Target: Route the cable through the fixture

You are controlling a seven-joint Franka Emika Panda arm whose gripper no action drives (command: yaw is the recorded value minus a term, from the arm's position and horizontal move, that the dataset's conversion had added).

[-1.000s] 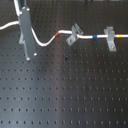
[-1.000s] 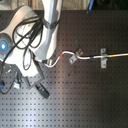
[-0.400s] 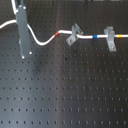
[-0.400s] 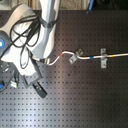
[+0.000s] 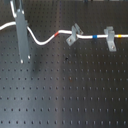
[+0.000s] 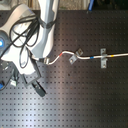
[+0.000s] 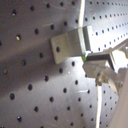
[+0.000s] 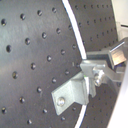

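The white cable point(image 5: 45, 41) runs from the first exterior view's left, dips, rises to a red band, passes through a grey fixture point(image 5: 73, 35), shows a blue band, then goes through a second fixture point(image 5: 111, 40) to a yellow band. My gripper point(image 5: 24, 60) hangs as a grey upright bar in front of the cable's left stretch, its tip near the board and below the cable. In the second exterior view the gripper point(image 6: 39, 91) sits left of the cable point(image 6: 52, 58) and the fixture point(image 6: 73, 57). Both wrist views show a metal bracket point(image 8: 67, 95) with the cable point(image 8: 74, 30) by it.
Everything stands on a black perforated board point(image 5: 75, 95). The white arm with its looped black cables point(image 6: 30, 35) fills the second exterior view's left. A small dark speck point(image 5: 66, 59) lies on the board below the first fixture.
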